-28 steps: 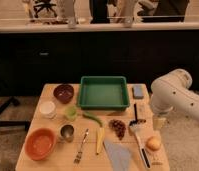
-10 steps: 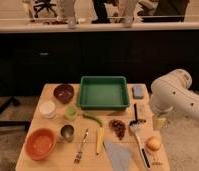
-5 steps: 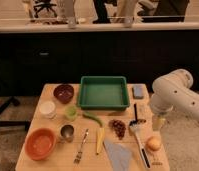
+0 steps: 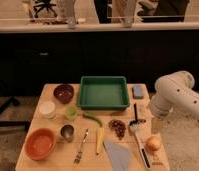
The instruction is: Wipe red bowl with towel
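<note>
A: Tool position?
B: Tool (image 4: 157, 125) hangs from the white arm (image 4: 175, 95) over the right edge of the surface (image 4: 53, 162), pointing down. Fingers spread, nothing between them.

A: Towel?
B: Towel (image 4: 118, 154) lies creased at the front edge of the surface, right of centre. Nothing touches it from above. It is well apart from the tool, lower and to the left in the view.

A: What lies between the two?
B: A spatula (image 4: 135, 119) and a black-handled knife (image 4: 143, 153), both running roughly front to back, just right of the towel. A round item (image 4: 153, 144), orange-brown, sits under the tool in the view, near the knife. Cannot tell what it is.

A: Red bowl?
B: Red bowl (image 4: 41, 143) stands upright at the front-left corner, inside paler than the rim. It is on the opposite side of the surface from the tool.

A: Between towel and bowl?
B: Going left from the towel: a yellow item (image 4: 99, 140), a fork (image 4: 81, 146), then a metal cup (image 4: 67, 132) just beside the bowl's right rear rim.

A: Rest of the surface?
B: Green tray (image 4: 103, 106) at rear centre. Blue-grey block (image 4: 138, 91) just right of it, maroon bowl (image 4: 63, 93) to its left. White cup (image 4: 47, 109) and green cup (image 4: 70, 112) stand in front of the maroon bowl. A green pod (image 4: 92, 118) lies in front of the tray. A dark cluster (image 4: 117, 127) sits between pod and spatula.
</note>
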Tool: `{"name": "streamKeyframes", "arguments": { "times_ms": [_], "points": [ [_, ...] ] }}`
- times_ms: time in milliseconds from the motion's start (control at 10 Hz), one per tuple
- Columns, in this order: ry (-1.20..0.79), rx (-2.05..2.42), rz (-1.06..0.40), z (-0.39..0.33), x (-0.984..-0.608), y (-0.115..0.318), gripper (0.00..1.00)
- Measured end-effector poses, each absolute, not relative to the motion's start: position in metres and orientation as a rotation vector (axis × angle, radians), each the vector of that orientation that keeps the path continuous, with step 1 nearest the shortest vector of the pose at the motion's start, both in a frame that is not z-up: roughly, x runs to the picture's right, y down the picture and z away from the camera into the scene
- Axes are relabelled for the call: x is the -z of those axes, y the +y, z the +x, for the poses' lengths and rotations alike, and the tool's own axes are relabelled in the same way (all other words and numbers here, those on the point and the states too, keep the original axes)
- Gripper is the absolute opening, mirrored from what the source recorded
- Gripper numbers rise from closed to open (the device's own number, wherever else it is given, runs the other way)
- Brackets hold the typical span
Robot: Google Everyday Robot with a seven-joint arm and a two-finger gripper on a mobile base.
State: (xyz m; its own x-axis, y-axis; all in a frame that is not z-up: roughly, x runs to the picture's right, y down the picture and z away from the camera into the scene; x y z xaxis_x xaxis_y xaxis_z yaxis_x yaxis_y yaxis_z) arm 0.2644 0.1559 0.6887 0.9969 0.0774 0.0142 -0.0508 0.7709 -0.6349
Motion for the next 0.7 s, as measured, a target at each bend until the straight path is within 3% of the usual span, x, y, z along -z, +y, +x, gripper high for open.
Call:
{"name": "streamKeyframes", "arguments": {
  "times_ms": [700],
  "points": [
    [-0.203, -0.222, -0.7, 0.256, -0.687, 0.187, 0.8]
  ]
}}
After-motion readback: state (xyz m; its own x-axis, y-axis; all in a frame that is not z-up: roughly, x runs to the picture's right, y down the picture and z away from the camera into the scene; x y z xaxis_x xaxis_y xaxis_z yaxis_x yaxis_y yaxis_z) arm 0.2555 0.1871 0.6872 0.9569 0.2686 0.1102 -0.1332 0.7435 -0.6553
